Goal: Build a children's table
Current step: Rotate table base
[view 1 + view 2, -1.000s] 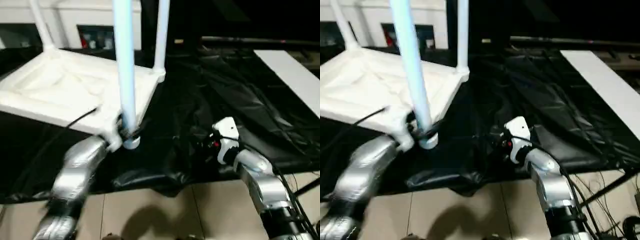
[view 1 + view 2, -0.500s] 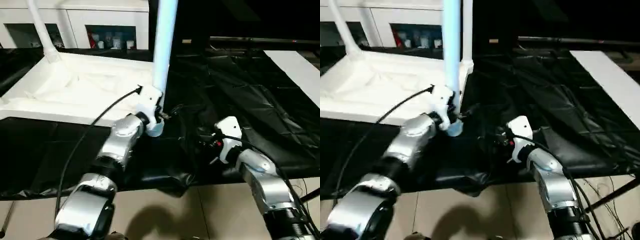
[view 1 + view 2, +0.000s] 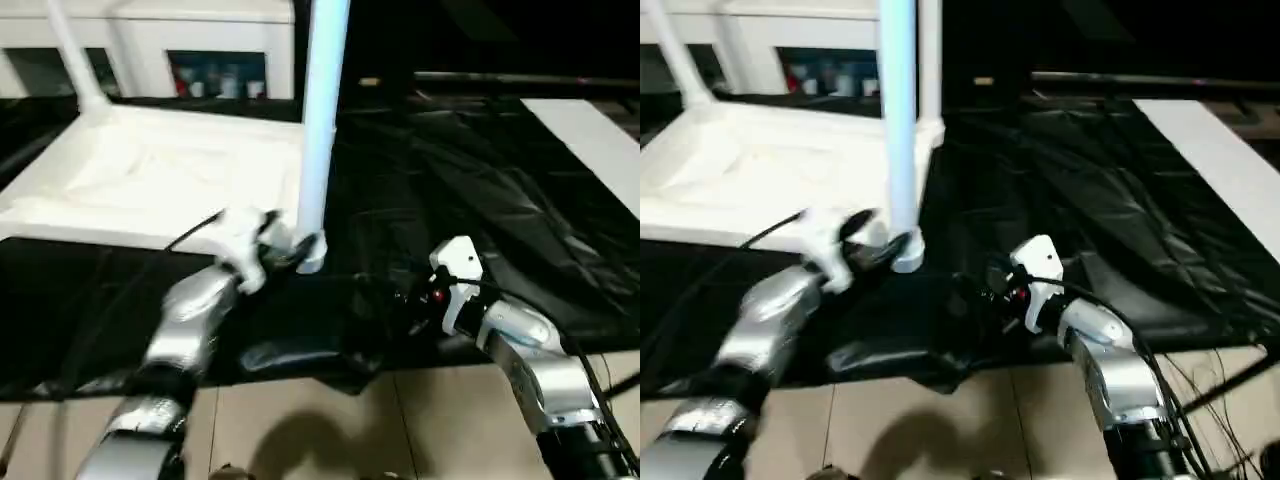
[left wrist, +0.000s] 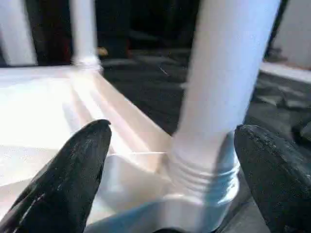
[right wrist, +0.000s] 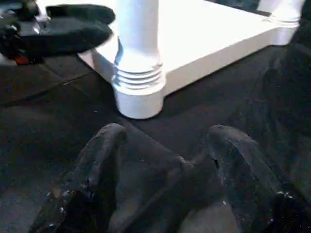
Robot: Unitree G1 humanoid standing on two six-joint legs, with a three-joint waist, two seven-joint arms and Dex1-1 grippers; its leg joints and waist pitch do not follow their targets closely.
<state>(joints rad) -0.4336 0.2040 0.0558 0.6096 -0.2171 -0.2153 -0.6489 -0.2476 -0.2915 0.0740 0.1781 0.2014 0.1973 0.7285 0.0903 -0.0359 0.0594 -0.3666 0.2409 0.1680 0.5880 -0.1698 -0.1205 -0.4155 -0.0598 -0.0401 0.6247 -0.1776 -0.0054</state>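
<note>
left wrist view: left gripper fingers spread wide just short of leg seated in tabletop corner socket, backing away from it; right gripper open, idle.

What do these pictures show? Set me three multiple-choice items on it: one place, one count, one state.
1. Where is the left end effector?
A. At the foot of the near long white tapered tube leg
B. On the floor
C. On top of the far leg

2. How many legs stand upright in the white plastic rectangular tabletop?
A. One
B. Three
C. Five

3. What state is the right end effector in?
A. Shut on a leg
B. Open and empty
C. Shut on the tabletop's rim

Key:
1 A: the left end effector has its open fingers close to the near leg, just above its round corner socket.
2 B: the near leg and two far legs rise from the tabletop.
3 B: the right end effector has its fingers apart over the black cloth, holding nothing.
</note>
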